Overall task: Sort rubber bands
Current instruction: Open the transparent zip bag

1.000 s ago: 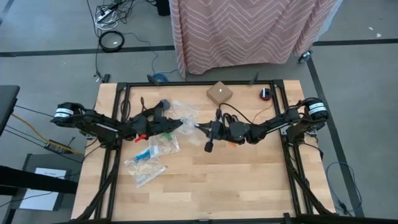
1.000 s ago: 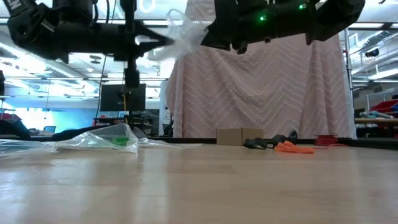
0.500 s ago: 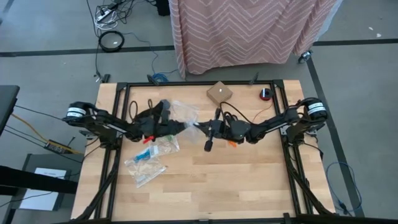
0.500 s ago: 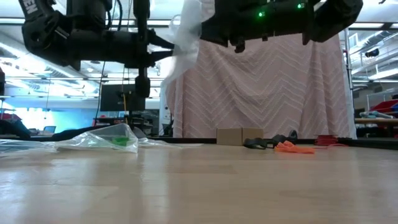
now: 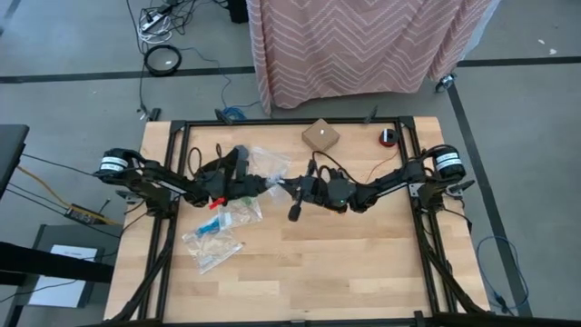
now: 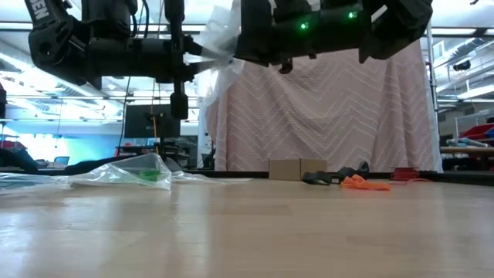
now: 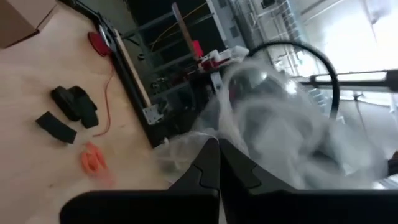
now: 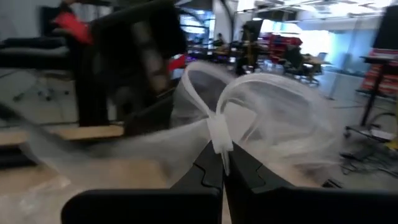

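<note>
Left claw [image 5: 265, 184]: shut on one edge of a clear bag [image 5: 272, 167], held aloft.
Right claw [image 5: 289, 186]: shut on the bag's other edge, facing the left one.
Bands: orange ones [image 6: 363, 183] lay loose on the table [image 5: 354, 259], below and beyond the claws.
Progress: early, by my read; green bands [image 6: 150, 175] bagged below the left claw.
Room: pink curtain [image 5: 363, 41] behind.

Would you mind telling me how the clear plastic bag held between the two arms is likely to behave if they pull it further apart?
The clear plastic bag looks thin and floppy: it crumples and billows between the shut left tool and the shut right tool. It probably weighs very little, since it hangs in the air without sagging far. The smooth film might slip from a pinch or stretch, so a gentle pull seems wiser.
</note>
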